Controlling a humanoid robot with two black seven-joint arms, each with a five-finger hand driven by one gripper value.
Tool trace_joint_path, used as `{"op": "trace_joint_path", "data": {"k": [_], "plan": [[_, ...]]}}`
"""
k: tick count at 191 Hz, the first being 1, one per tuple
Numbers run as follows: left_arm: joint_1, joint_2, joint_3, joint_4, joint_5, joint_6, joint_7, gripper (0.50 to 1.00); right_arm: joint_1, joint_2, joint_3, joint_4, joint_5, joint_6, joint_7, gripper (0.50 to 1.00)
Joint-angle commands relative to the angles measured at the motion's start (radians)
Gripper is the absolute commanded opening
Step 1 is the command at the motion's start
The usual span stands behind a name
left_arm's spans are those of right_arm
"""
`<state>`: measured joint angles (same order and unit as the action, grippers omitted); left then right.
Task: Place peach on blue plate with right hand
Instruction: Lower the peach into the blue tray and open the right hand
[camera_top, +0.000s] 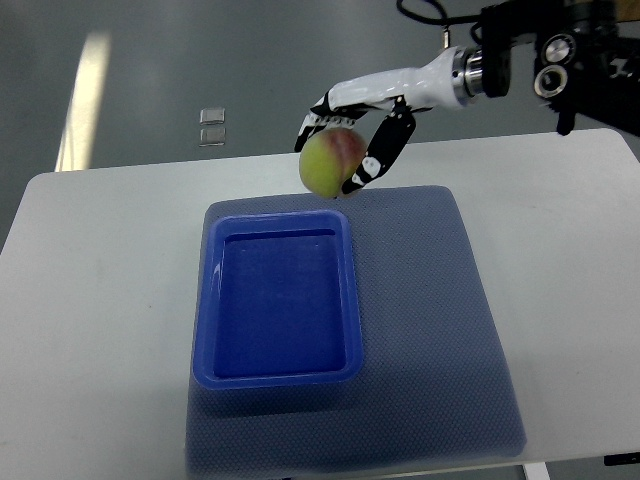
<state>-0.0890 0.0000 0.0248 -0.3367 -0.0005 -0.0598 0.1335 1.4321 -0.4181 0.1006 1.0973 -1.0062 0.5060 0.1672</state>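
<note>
The peach (329, 163), yellow-green with a pink blush on top, is held in the air just beyond the far rim of the blue plate (206, 300), above the far edge of the mat. The right robot hand (352, 135) grasps it: white-and-black fingers (383, 150) curl down over its right side and others wrap its top and left, so the fruit touches nothing but the hand. The arm comes in from the upper right, wrist roughly level and pointing left.

The blue plate is a deep rectangular tray with rounded corners and raised walls; its inside is bare, so its whole floor lies open. It sits on the left half of a blue-grey textured mat (440, 330). To the plate's right, a broad strip of mat is free; on the plate's left and far sides only a narrow margin of mat shows.

The mat lies on a white table (90, 300), with wide bare surface left and right of the plate. Beyond the plate, past the table's far edge, is grey floor (150, 60).
</note>
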Motion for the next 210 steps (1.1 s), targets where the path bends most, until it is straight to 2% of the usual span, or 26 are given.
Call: {"op": "trace_joint_path", "data": {"k": [1, 8, 18, 19, 35, 58, 102, 113, 123, 124, 127, 129, 133, 138, 147, 148, 160, 204, 205, 210], "plan": [[0.0, 0.0, 0.0, 0.001, -0.001, 0.0, 0.0, 1.0, -0.05, 0.137, -0.018, -0.099, -0.008, -0.014, 0.0, 0.57], [0.0, 0.0, 0.0, 0.001, -0.001, 0.0, 0.0, 1.0, -0.074, 0.192, -0.019, -0.14, -0.014, -0.021, 0.0, 0.57], [0.0, 0.0, 0.0, 0.001, -0.001, 0.0, 0.0, 1.0, -0.075, 0.193, -0.019, -0.14, -0.014, -0.021, 0.0, 0.57], [0.0, 0.0, 0.0, 0.002, -0.001, 0.0, 0.0, 1.0, -0.102, 0.25, -0.021, -0.183, -0.034, -0.035, 0.0, 0.572], [0.0, 0.0, 0.0, 0.004, -0.001, 0.0, 0.0, 1.0, -0.151, 0.335, -0.022, -0.238, -0.087, -0.066, 0.0, 0.58], [0.0, 0.0, 0.0, 0.005, -0.001, 0.0, 0.0, 1.0, -0.199, 0.413, -0.022, -0.303, -0.138, -0.08, 0.0, 0.592], [0.0, 0.0, 0.0, 0.005, -0.001, 0.0, 0.0, 1.0, -0.246, 0.418, -0.022, -0.352, -0.149, -0.1, 0.002, 0.611], [0.0, 0.0, 0.001, 0.005, -0.001, 0.0, 0.0, 1.0, -0.252, 0.418, -0.024, -0.358, -0.152, -0.1, 0.002, 0.674], [0.0, 0.0, 0.001, 0.005, -0.001, 0.0, 0.0, 1.0, -0.252, 0.418, -0.024, -0.358, -0.152, -0.1, 0.002, 0.674], [0.0, 0.0, 0.001, 0.005, -0.001, 0.0, 0.0, 1.0, -0.26, 0.418, -0.022, -0.358, -0.163, -0.098, 0.002, 0.733], [0.0, 0.0, 0.001, 0.005, -0.001, 0.0, 0.0, 1.0, -0.262, 0.418, -0.022, -0.358, -0.166, -0.098, 0.002, 0.756], [0.0, 0.0, 0.001, 0.005, -0.001, 0.0, 0.0, 1.0, -0.263, 0.418, -0.022, -0.359, -0.17, -0.095, 0.002, 0.79], [0.0, 0.0, 0.001, 0.005, -0.001, 0.0, 0.0, 1.0, -0.263, 0.418, -0.022, -0.358, -0.172, -0.093, 0.002, 0.807], [0.0, 0.0, 0.001, 0.005, -0.001, 0.0, 0.0, 1.0, -0.265, 0.418, -0.022, -0.359, -0.173, -0.09, 0.002, 0.852], [0.0, 0.0, 0.001, 0.005, -0.001, 0.0, 0.0, 1.0, -0.265, 0.418, -0.022, -0.359, -0.173, -0.09, 0.002, 0.852], [0.0, 0.0, 0.001, 0.005, -0.001, 0.0, 0.0, 1.0, -0.265, 0.418, -0.021, -0.359, -0.173, -0.086, 0.002, 0.903], [0.0, 0.0, 0.001, 0.005, -0.001, 0.0, 0.0, 1.0, -0.265, 0.418, -0.021, -0.358, -0.173, -0.08, 0.002, 0.928], [0.0, 0.0, 0.001, 0.005, -0.001, 0.0, 0.0, 1.0, -0.242, 0.418, -0.001, -0.344, -0.163, -0.044, 0.0, 0.93], [0.0, 0.0, 0.001, 0.005, -0.001, 0.0, 0.0, 1.0, -0.201, 0.406, 0.022, -0.329, -0.152, -0.038, 0.0, 0.93], [0.0, 0.0, 0.001, 0.004, -0.001, 0.0, 0.0, 1.0, -0.182, 0.389, 0.045, -0.32, -0.15, -0.038, 0.0, 0.93]]}}
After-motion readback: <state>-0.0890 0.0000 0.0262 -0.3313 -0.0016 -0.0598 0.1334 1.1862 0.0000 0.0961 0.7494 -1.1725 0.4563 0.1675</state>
